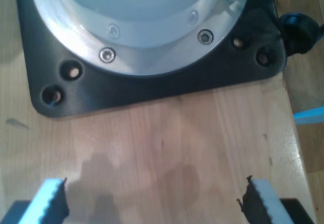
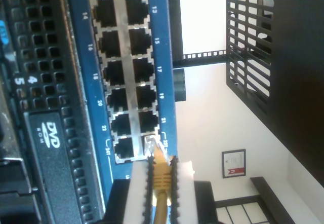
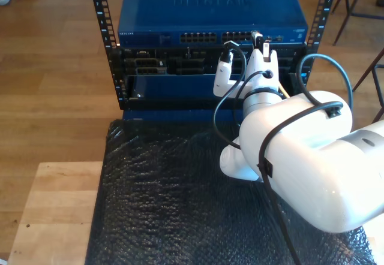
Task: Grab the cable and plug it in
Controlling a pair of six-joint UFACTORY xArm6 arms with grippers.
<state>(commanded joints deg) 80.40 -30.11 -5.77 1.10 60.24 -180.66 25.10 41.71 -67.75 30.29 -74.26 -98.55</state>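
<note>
My second gripper (image 2: pixel 160 183) is pinching the cable (image 2: pixel 161 181) just behind its plug, white toothed pads (image 2: pixel 136 193) pressed against both sides of the yellow boot. The clear plug tip (image 2: pixel 153 147) sits right at the mouth of a socket in the bottom row of the blue switch (image 2: pixel 86 72), by the 23/24 labels. We can't tell whether it's fully seated or only touching the opening. The other sockets in the block look dark and open. Beside the switch, a black perforated panel (image 2: pixel 45 57) carries a DVD-ROM drive (image 2: pixel 50 148).

In the exterior view the white arm (image 3: pixel 300 151) reaches from the exterior view's lower right up to the rack (image 3: pixel 120 55), w/ my second gripper (image 3: pixel 258 40) at the switch (image 3: pixel 204 13) front, toward the exterior view's right end of the port row. Black arm cables (image 3: pixel 264 145) loop over the arm. Black bubble wrap (image 3: pixel 162 193) covers the surface below the rack, w/ a bare strip of wooden table (image 3: pixel 54 211) at the exterior view's left.

My first gripper (image 1: pixel 154 201) is spread wide w/ nothing between its pads (image 1: pixel 50 198). It hangs over pale wood (image 1: pixel 177 133), facing a black base plate (image 1: pixel 152 84) w/ a bolted metal ring (image 1: pixel 147 57).
</note>
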